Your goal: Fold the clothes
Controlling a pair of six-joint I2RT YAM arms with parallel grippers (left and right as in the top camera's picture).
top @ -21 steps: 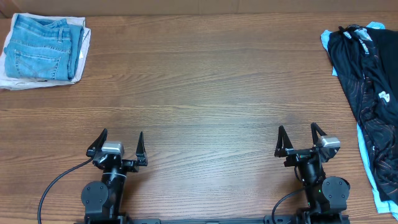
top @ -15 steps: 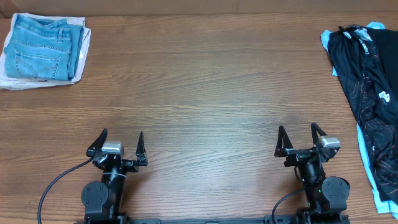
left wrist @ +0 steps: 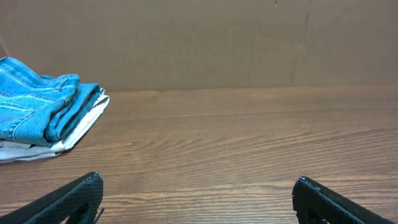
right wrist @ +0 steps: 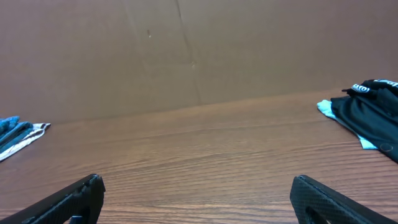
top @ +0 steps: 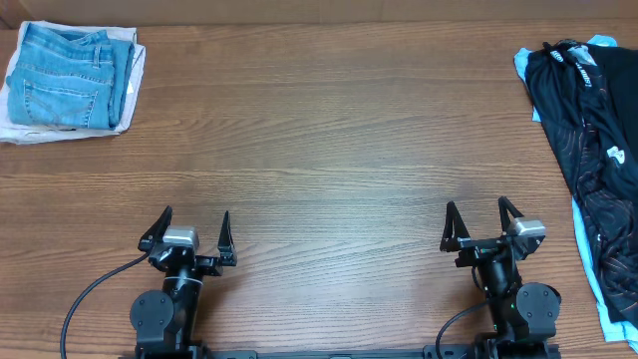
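The black jersey with thin orange contour lines (top: 598, 140) lies crumpled at the table's right edge on a light-blue cloth (top: 588, 254). Its far end also shows in the right wrist view (right wrist: 373, 102). My left gripper (top: 189, 224) is open and empty near the front edge at the left; its view (left wrist: 198, 186) shows bare wood between the fingertips. My right gripper (top: 479, 217) is open and empty near the front edge at the right, well left of the jersey, with bare wood between its fingertips in its own view (right wrist: 198, 186).
Folded light-blue jeans (top: 68, 75) lie on a white cloth (top: 20, 130) at the back left, also seen in the left wrist view (left wrist: 37, 109). A brown cardboard wall (left wrist: 199, 43) stands behind the wooden table (top: 319, 150).
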